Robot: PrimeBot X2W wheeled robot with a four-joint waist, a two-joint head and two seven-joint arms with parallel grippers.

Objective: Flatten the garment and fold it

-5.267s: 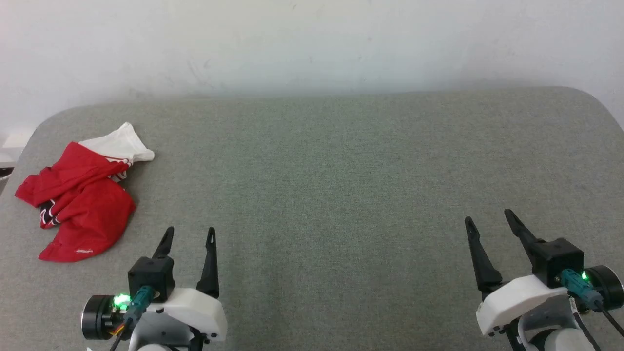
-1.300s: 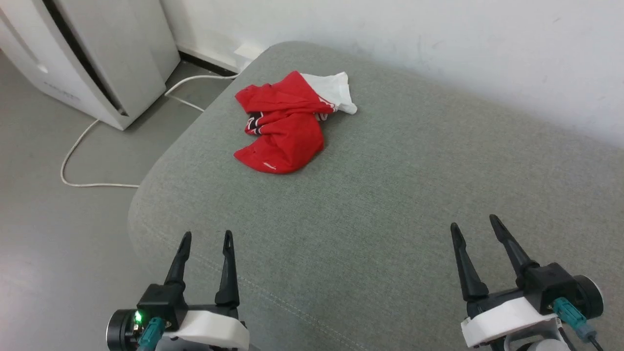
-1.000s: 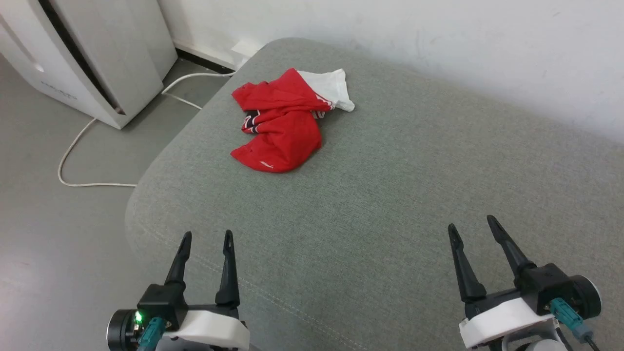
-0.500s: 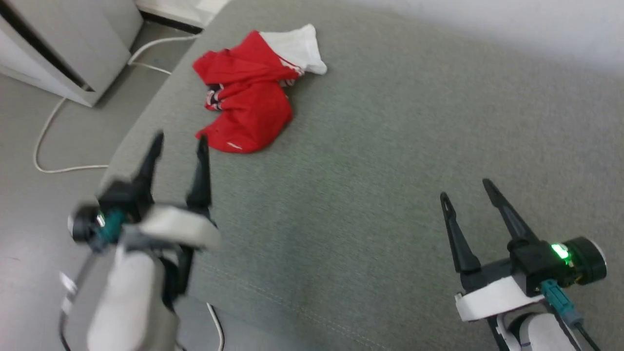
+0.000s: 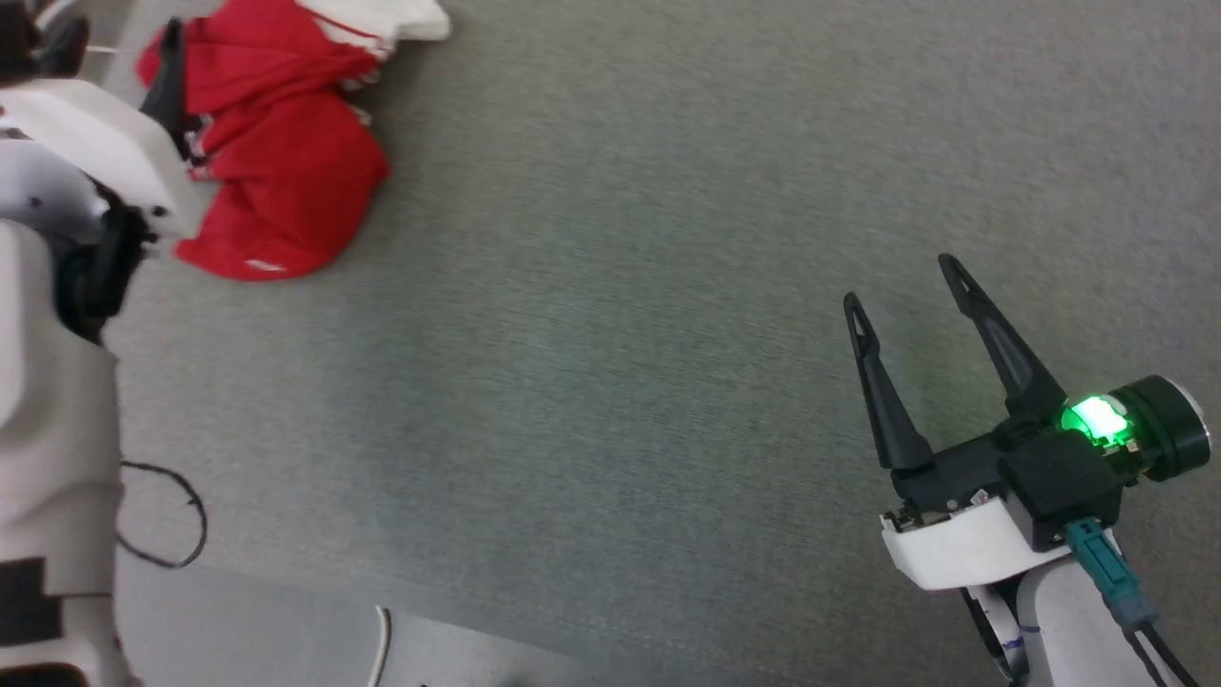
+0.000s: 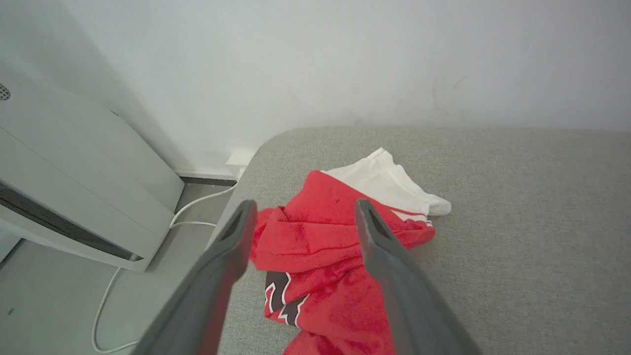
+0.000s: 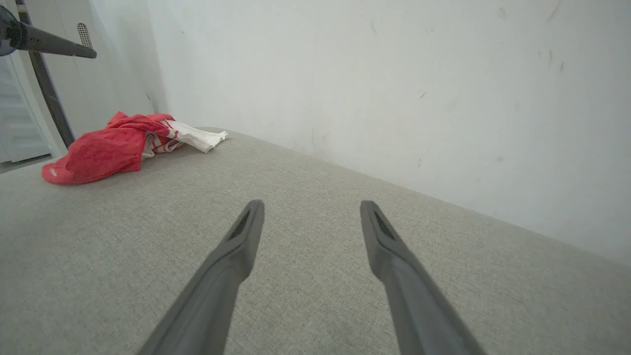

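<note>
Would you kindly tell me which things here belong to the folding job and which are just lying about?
For the job: the garment, crumpled on the grey cushion; the open left gripper near it; the open right gripper, farther off.
Lying about: the white appliance; the white cable on the floor.

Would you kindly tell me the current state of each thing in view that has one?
garment: crumpled in a heap on the grey cushion, neither flattened nor folded.
left gripper: jaws open, empty, pointed at the garment.
right gripper: jaws open, empty, over bare cushion, far from the garment.
</note>
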